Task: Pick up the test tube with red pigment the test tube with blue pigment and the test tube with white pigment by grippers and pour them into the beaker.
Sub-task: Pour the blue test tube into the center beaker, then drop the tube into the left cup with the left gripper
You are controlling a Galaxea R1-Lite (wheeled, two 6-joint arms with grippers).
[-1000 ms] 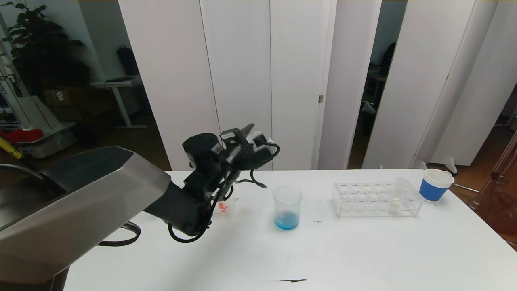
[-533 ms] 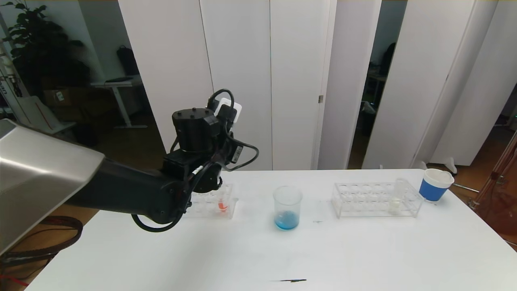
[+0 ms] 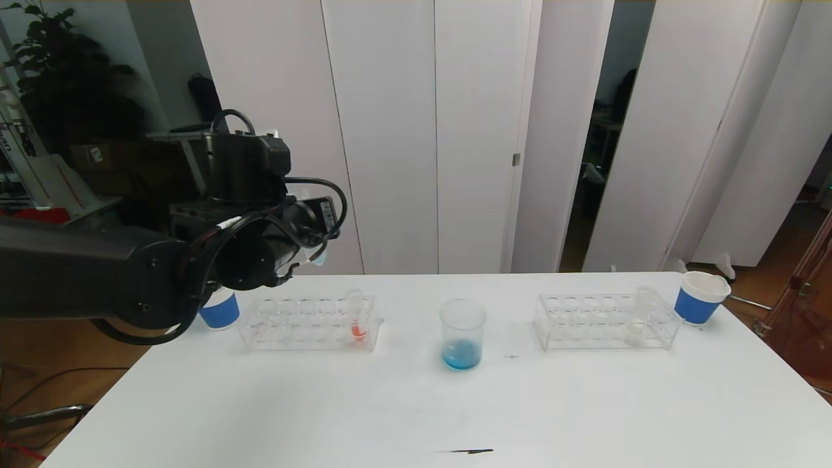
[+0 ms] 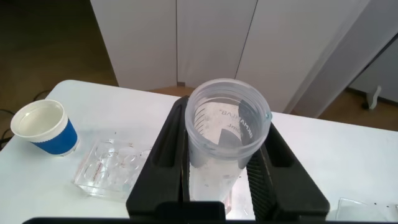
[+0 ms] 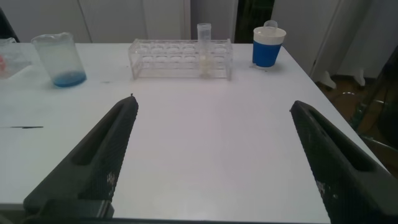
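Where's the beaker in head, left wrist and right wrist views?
Head: the beaker stands mid-table between the two racks, blue liquid at its bottom.
Left wrist: not in it; an emptied tube held in the left gripper fills the middle.
Right wrist: far across the table, beyond the open right gripper.
Shared landmark: the rack holding the test tube with white pigment.

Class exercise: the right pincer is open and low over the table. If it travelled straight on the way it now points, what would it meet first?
Probably the rack holding the test tube with white pigment, beyond bare table ahead of the right pincer. Depth is unclear, so it might pass over it.
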